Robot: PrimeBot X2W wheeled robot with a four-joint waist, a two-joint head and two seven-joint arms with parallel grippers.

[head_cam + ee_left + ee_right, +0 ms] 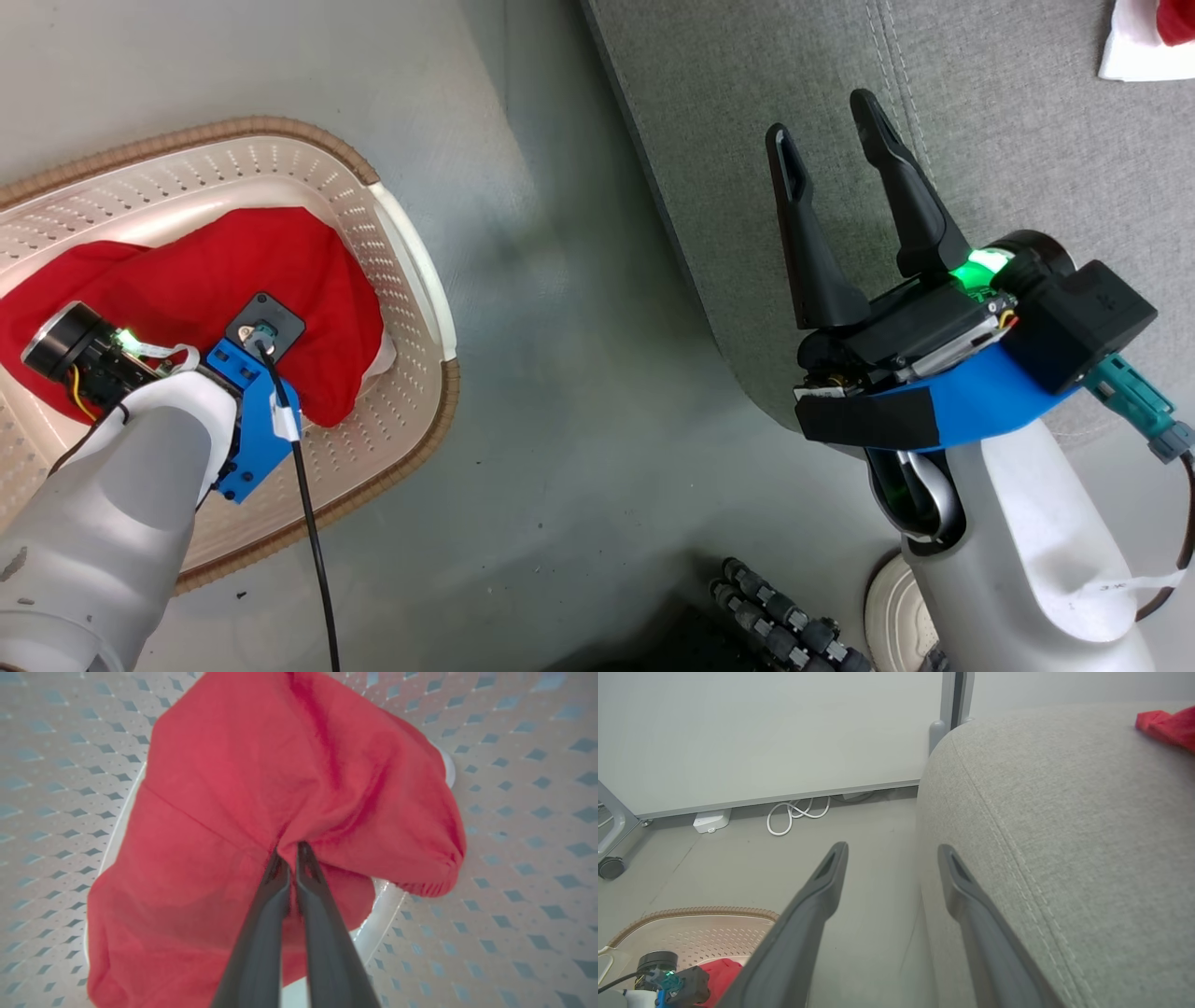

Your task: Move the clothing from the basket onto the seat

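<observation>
Red clothing [215, 289] lies bunched in the cream perforated basket [411, 280] at the left. My left arm reaches down into the basket, its wrist hiding the fingers in the head view. In the left wrist view my left gripper [290, 851] is shut on a pinched fold of the red clothing [261, 765] above the basket floor [514, 812]. My right gripper [822, 117] hovers open and holds nothing over the front edge of the grey seat [728, 112]; its spread fingers [831, 877] reach past the seat's rounded corner [1064, 812]. Another red garment with white trim [1148, 37] rests on the seat.
Bare grey floor [560, 373] separates the basket from the seat. A white coiled cable [794, 814] and a small white box [710, 821] lie at the foot of the pale wall. A caster wheel [609, 868] stands far left. Dark parts of my base [784, 625] show below.
</observation>
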